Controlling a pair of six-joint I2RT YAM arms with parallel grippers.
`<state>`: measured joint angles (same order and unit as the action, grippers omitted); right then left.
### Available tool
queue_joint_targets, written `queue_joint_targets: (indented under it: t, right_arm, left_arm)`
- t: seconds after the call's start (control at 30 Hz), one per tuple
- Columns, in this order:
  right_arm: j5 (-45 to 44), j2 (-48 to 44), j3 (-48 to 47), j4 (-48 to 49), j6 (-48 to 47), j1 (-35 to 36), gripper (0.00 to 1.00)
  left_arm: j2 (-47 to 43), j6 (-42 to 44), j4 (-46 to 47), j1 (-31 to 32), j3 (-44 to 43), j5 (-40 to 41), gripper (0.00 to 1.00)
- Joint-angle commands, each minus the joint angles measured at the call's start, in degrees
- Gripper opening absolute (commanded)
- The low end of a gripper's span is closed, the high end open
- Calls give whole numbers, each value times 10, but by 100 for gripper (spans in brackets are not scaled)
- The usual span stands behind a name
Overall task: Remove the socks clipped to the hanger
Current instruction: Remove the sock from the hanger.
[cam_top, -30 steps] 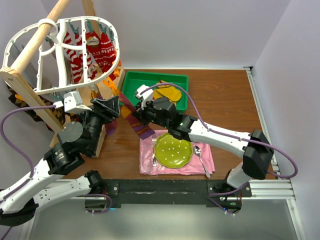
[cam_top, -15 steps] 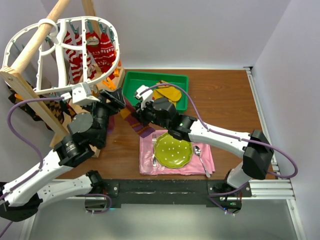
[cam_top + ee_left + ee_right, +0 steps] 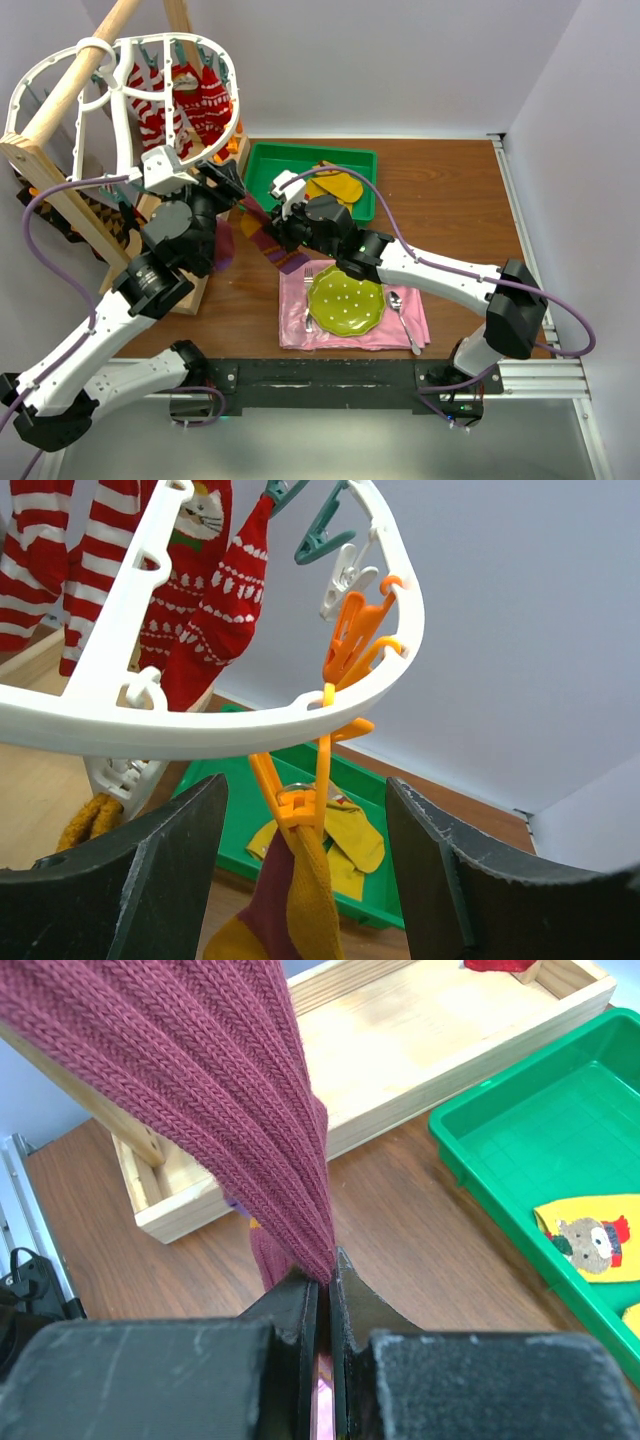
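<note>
Maroon sock [image 3: 250, 1110], clamped by the right gripper [image 3: 322, 1300], should be pulled taut while the orange clip [image 3: 300, 805] is squeezed squarely by the spread left gripper [image 3: 305, 825].

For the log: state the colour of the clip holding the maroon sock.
Orange plastic clip; clearest in left wrist view.

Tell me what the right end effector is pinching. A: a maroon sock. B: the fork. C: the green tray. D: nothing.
A: the right wrist view shows the right end effector shut on the maroon sock, whose knit runs down between its fingers.
</note>
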<state>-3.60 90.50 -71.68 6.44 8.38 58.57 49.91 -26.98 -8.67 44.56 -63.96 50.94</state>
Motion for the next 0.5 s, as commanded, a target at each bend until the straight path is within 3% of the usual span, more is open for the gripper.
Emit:
queue_joint_targets:
  t: [0.0,0.47]
  right_arm:
    - [-7,-13,-22,-2,8,3,0]
    - [8,-7,-37,-11,15,4,0]
  left_arm:
    - [5,-9,13,-16,-37,-24,69]
    - [36,-48,-63,-49,-86,-76,68]
